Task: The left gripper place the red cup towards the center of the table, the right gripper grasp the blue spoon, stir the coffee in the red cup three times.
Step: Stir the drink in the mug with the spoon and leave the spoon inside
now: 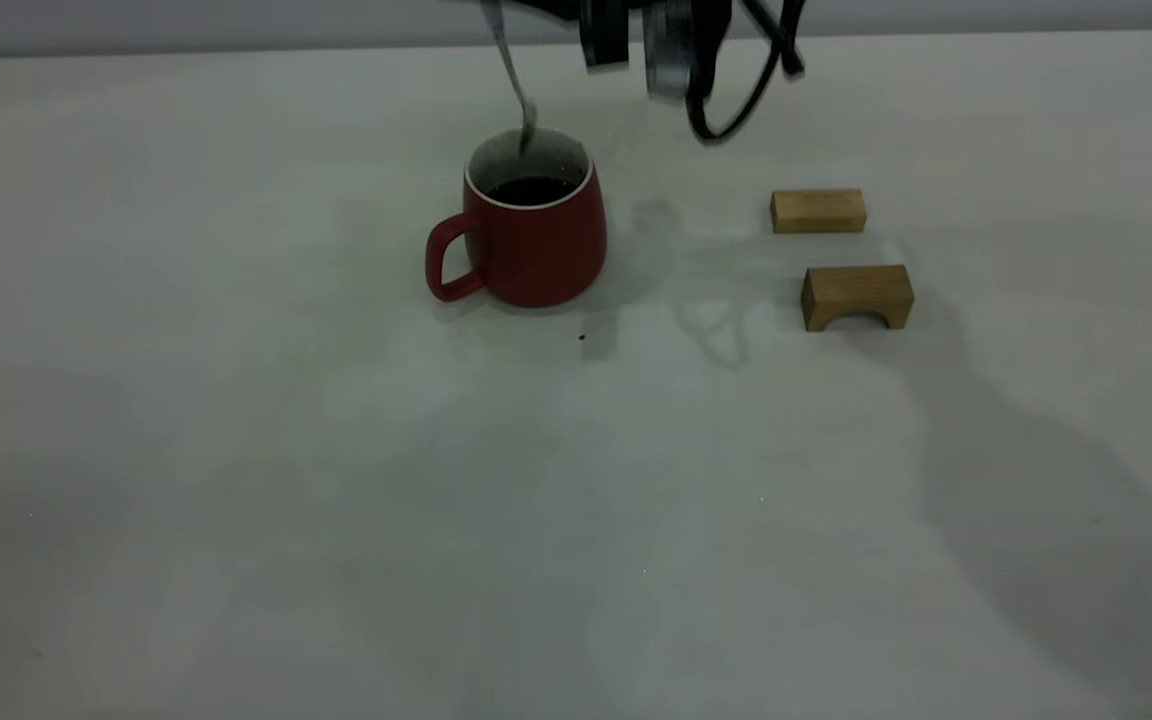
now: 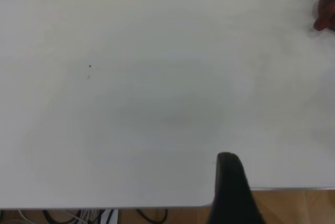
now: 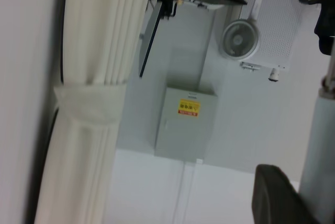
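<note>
My right gripper (image 1: 626,40) hangs at the far edge over the off-white table (image 1: 336,500), its finger spread hidden. The spoon (image 1: 516,90) slants down into the red cup (image 1: 534,240) of dark coffee (image 1: 531,190) below. On the wall, a grey box (image 3: 186,124) carries an unreadable yellow label (image 3: 189,108).

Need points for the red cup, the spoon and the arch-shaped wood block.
red cup (image 1: 536,250): exterior view, front of its body.
blue spoon (image 1: 512,80): exterior view, metal neck above the cup.
arch-shaped wood block (image 1: 857,297): exterior view, front face above the arch.
</note>
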Robot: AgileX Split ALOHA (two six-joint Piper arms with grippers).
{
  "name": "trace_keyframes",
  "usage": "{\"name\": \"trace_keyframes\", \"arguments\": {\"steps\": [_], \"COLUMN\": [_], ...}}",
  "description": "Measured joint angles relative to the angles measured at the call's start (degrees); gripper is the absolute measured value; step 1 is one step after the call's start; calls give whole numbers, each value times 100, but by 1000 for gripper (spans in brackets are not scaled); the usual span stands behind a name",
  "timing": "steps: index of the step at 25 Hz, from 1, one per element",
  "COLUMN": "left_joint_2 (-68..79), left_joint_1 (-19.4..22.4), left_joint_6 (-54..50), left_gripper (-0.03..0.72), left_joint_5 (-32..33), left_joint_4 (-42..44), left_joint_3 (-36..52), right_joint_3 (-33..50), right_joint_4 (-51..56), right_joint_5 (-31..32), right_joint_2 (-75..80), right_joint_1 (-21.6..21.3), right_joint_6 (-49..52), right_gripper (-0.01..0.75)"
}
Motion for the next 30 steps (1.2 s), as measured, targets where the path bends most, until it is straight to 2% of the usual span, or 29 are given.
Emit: {"name": "trace_keyframes", "arguments": {"steps": [7, 11, 17, 20, 23, 25, 30], "left_joint_2": [0, 0, 0, 0, 0, 0, 0], "left_joint_1": [0, 0, 0, 0, 0, 0, 0], "left_joint_6": [0, 0, 0, 0, 0, 0, 0], "left_gripper": [551, 551, 551, 551, 551, 551, 551], "left_joint_5": [0, 0, 0, 0, 0, 0, 0], "left_joint_4": [0, 0, 0, 0, 0, 0, 0], "left_joint_3": [0, 0, 0, 0, 0, 0, 0], "right_joint_3": [-27, -57, -955, -1060, -975, -636, -186], "right_joint_4": [0, 16, 16, 9, -29, -41, 0], "right_joint_5": [-7, -18, 11, 11, 17, -22, -39], "right_joint_2": [644, 692, 1089, 1131, 1092, 956, 754], "right_joint_1": [-70, 56, 114, 12, -142, -221, -123], "right_joint_6": [7, 130, 166, 166, 171, 171, 171], "right_gripper": [129, 129, 129, 129, 129, 129, 129]}}
